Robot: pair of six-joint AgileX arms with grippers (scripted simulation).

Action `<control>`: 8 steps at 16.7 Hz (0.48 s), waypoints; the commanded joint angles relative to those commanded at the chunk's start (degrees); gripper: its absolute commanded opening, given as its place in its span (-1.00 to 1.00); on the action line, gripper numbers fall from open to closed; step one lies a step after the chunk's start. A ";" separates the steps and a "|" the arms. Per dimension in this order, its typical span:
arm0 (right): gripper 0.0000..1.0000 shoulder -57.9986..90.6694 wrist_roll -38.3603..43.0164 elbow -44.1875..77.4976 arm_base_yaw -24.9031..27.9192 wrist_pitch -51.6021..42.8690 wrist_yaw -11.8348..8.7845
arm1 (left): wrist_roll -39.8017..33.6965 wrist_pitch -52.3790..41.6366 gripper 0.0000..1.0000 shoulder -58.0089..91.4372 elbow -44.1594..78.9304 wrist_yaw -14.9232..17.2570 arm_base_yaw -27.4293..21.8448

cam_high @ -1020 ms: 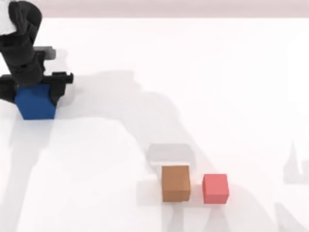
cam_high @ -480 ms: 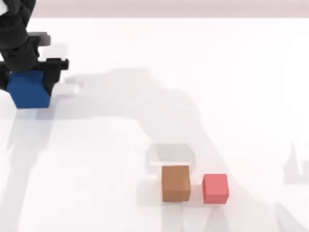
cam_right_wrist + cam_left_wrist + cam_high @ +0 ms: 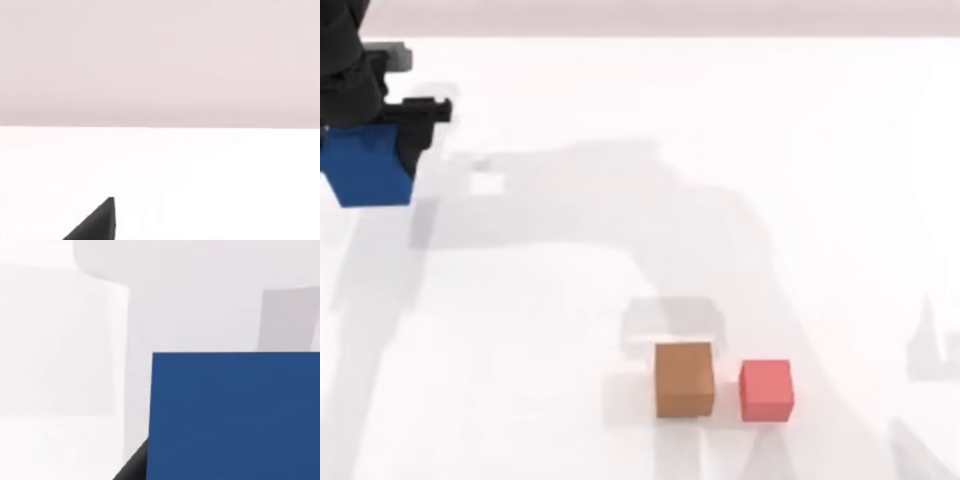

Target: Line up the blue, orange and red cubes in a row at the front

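Note:
My left gripper (image 3: 365,148) is at the far left of the table, shut on the deep blue cube (image 3: 367,170), which hangs clear of the table with its shadow apart from it. In the left wrist view the blue cube (image 3: 235,415) fills the lower right, with one dark finger (image 3: 134,469) against its side. The tan-orange cube (image 3: 684,379) and the smaller coral-red cube (image 3: 766,390) rest side by side near the front, a narrow gap between them, orange on the left. My right arm is out of the top view; a dark part of its gripper (image 3: 97,225) shows over bare table.
The white table (image 3: 640,200) runs out to a pale pink back wall (image 3: 160,60). The arms' grey shadows lie across the middle and the right edge.
My left gripper has carried the blue cube up off the table, drifting toward the top view's upper left. The orange and red cubes have not moved.

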 joint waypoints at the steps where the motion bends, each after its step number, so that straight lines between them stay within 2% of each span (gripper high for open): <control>1: 1.00 0.00 0.00 0.00 0.00 0.00 0.00 | -0.69 0.19 -1.00 -0.62 -0.71 0.01 -0.72; 4: 1.00 0.00 0.00 0.00 0.00 0.00 0.00 | -5.90 1.59 -1.00 -5.25 -6.19 0.04 -6.15; 8: 1.00 0.00 0.00 0.00 0.00 0.00 0.00 | -17.47 4.36 -1.00 -15.07 -20.00 0.01 -18.35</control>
